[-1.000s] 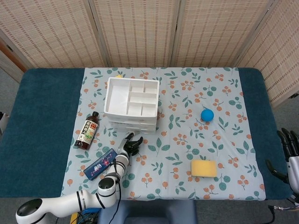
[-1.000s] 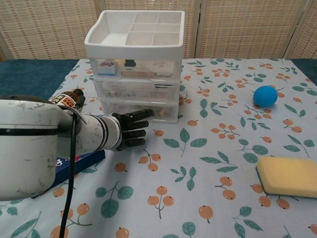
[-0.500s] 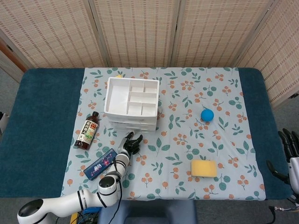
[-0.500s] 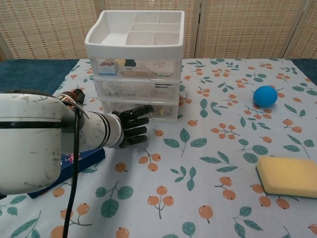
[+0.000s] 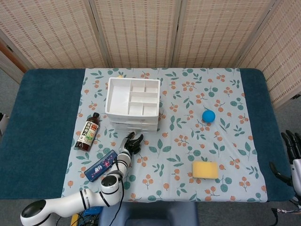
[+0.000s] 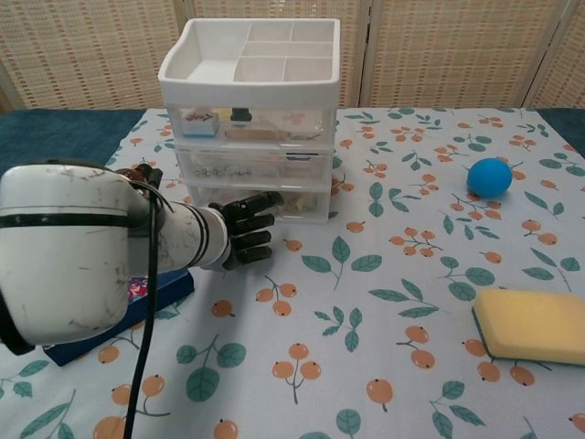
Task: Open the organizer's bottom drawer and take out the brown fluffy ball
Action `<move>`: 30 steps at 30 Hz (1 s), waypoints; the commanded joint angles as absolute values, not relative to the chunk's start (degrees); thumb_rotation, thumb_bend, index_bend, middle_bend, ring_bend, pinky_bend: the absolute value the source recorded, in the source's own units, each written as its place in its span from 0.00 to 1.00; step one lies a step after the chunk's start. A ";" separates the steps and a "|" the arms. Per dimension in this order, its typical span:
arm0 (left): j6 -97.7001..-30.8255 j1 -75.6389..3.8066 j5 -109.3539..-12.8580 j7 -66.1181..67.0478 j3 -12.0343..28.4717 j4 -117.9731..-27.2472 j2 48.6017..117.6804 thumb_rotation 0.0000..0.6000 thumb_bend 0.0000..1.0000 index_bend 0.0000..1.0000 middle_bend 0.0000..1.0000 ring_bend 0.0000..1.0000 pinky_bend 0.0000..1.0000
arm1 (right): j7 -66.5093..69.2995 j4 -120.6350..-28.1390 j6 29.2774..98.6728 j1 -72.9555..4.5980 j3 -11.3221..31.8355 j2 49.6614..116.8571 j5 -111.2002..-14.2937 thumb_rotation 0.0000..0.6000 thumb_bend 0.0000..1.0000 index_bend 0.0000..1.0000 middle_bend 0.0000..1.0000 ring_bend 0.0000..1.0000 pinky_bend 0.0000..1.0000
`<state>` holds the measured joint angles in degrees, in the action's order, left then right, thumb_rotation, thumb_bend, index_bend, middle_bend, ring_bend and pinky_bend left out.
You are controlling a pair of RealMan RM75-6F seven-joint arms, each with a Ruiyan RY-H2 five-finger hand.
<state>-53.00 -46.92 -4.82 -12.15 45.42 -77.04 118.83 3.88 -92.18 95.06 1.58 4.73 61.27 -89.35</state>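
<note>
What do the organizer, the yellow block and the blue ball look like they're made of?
Organizer: likely hard plastic, with an opaque white frame and see-through drawer fronts showing the contents. Yellow block: probably sponge or foam, matte with soft rounded edges. Blue ball: smooth and matte, perhaps rubber or foam; unclear.

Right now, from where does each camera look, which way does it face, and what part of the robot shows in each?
Head view: high above the near table edge, looking down on the whole table; shows the left hand before the organizer, and the right hand at the far right edge.
Chest view: low at the near edge, facing the organizer's drawer fronts; shows the left arm and hand only.
Shared: organizer, left hand, blue ball, yellow sponge.
</note>
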 commanded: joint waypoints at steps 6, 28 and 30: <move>-52.45 -47.78 -3.48 -11.35 46.06 -75.52 119.00 1.00 0.41 0.27 0.99 1.00 1.00 | 3.98 -92.05 94.93 1.55 4.80 61.34 -89.24 1.00 0.30 0.00 0.03 0.01 0.07; -51.34 -47.37 -2.63 -10.12 45.05 -76.51 118.31 1.00 0.41 0.31 1.00 1.00 1.00 | 3.97 -91.83 94.52 1.41 4.92 61.61 -89.06 1.00 0.30 0.00 0.03 0.01 0.07; -51.28 -47.16 -2.56 -10.10 44.82 -76.83 118.20 1.00 0.41 0.31 1.00 1.00 1.00 | 3.97 -91.83 94.55 1.40 4.92 61.61 -89.12 1.00 0.30 0.00 0.03 0.01 0.07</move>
